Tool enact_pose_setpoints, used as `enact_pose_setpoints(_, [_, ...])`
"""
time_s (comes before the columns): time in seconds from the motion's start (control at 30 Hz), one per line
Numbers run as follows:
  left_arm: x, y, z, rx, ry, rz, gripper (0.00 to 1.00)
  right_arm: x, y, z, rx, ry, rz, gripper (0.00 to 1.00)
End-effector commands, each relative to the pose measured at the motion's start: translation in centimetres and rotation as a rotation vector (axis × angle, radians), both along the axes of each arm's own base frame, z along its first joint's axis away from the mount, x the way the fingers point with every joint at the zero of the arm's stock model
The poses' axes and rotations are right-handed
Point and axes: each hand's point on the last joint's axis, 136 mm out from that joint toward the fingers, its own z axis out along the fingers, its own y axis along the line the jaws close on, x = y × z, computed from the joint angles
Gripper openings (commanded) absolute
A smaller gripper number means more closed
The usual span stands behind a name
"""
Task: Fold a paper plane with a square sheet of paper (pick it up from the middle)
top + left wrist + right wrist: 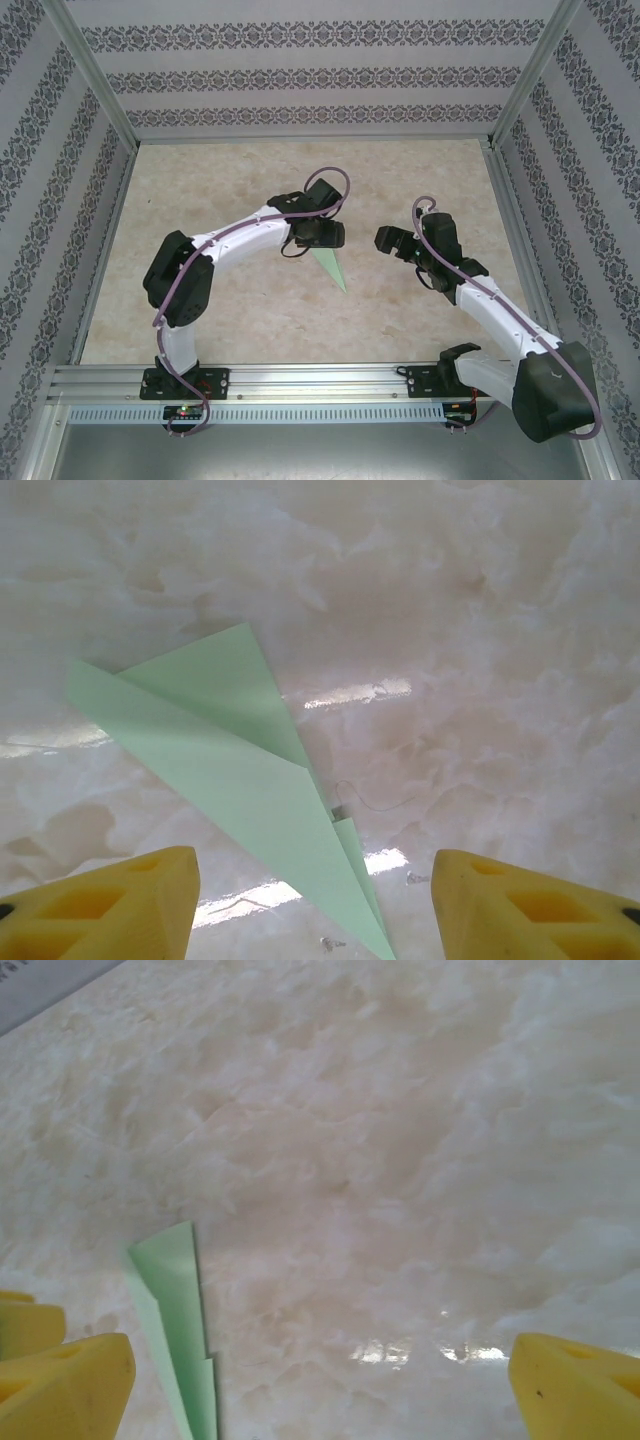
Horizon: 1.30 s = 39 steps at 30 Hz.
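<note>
- The paper plane [330, 268] lies flat on the desk [250, 320], near the middle and between the two arms, with its sharp point aimed toward the near edge.
- From above, the left tool [318, 236] hangs over the plane's wide rear end and hides it. The tapered front half sticks out from under it.
- In the left wrist view the plane [240, 760] runs slantwise down the frame, with a folded flap lying over its body. Its tip is cut off by the bottom edge.
- The left tool [312, 872] is open. Its yellow fingers [110, 910] stand wide apart on either side of the plane's narrow end and neither touches the paper.
- A small grey speck [340, 810] with a hair-thin curl sits against the plane's right edge. It is too small to identify.
- The right tool [385, 240] is well apart from the plane in the top view, and its dark fingers are hard to read there.
- In the right wrist view the right tool [322, 1360] is open and holds nothing. Bare desk lies between its fingers [575, 1385].
- A strip of the plane [175, 1300] shows just beside the right tool's left finger, with its lower part cut off by the frame.
</note>
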Motion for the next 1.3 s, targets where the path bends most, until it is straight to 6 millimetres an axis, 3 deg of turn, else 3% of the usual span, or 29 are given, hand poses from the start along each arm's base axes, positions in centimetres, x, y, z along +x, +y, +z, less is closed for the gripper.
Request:
enact_pose_setpoints(0.0, [-0.9,1.7,-2.0,0.196,0.037,0.059,0.63,0.2,-0.9,-1.2,-0.025,0.018,-0.031,0.97])
enact_pose_setpoints(0.17, [-0.8,0.6,-3.4,0.257,0.059,0.054,0.61,0.1,-1.0,-1.7,-0.015,0.039,-0.032,0.97])
enact_pose_setpoints(0.4, [-0.5,0.6,-5.3,0.328,0.08,0.05,0.54,-0.3,-1.1,-1.9,-0.008,0.044,-0.034,0.97])
enact_pose_setpoints(0.77, [-0.7,1.4,-4.0,0.32,0.052,0.076,0.31,-0.1,-1.2,-2.4,-0.009,0.06,-0.04,0.96])
enact_pose_setpoints(1.0, [-1.1,1.3,-4.9,0.301,0.068,0.078,0.14,-0.1,-1.5,-2.5,-0.018,0.059,-0.054,0.96])
enact_pose_setpoints(1.13, [-0.8,1.0,-3.7,0.274,0.039,0.076,0.04,-0.2,-1.7,-2.3,-0.02,0.05,-0.064,0.96])
enact_pose_setpoints(1.27, [-0.4,-0.5,-0.1,0.136,-0.047,0.036,0.0,-0.4,-1.1,-1.8,0.011,0.042,-0.036,0.96])
